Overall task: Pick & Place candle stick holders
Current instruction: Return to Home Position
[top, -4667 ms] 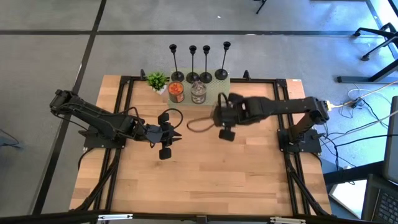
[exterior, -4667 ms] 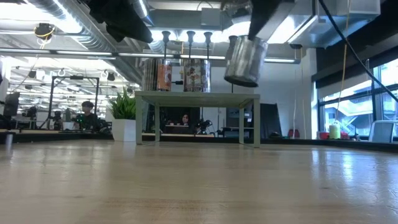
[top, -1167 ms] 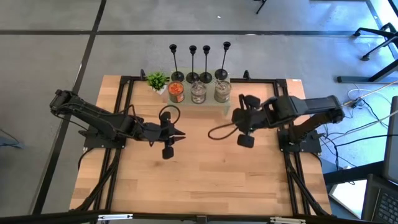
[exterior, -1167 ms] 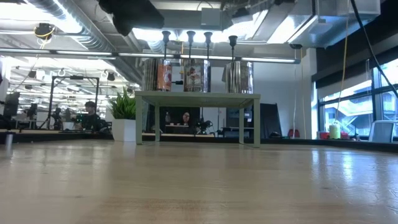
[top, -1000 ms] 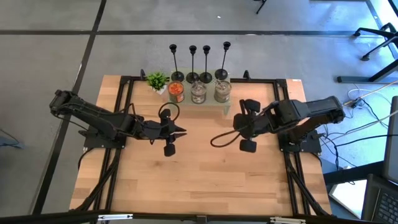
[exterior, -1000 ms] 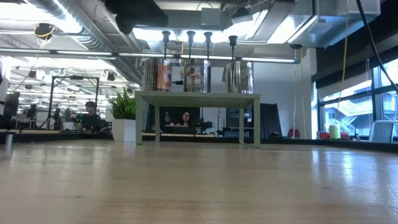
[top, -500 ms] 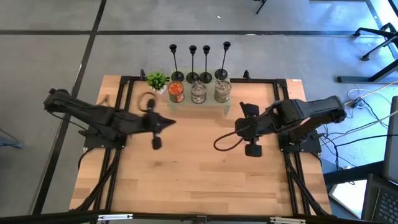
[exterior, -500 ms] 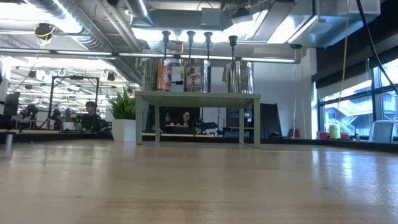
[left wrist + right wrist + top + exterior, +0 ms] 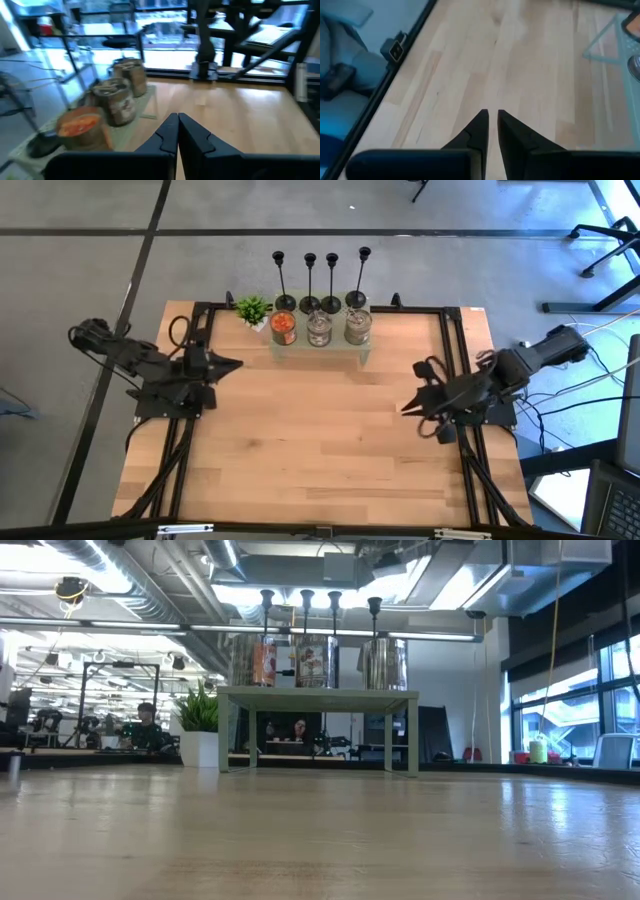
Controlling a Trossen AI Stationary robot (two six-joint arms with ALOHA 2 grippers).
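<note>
Left pincer closed and empty, arm folded back, right pincer nearly closed, empty, arm likewise folded

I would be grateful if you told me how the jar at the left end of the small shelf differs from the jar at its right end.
The left jar shows orange contents; the right jar shows silvery-grey ones. The left jar stands next to the potted plant, the right jar at the far end from it. Both are squat, upright, on the shelf in front of the candlesticks.

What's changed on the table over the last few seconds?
The right gripper set the silver jar on the green shelf beside the other two jars, then withdrew to the table's right edge, empty. The left gripper shut and pulled back left. The four candlesticks and the plant stayed put.
</note>
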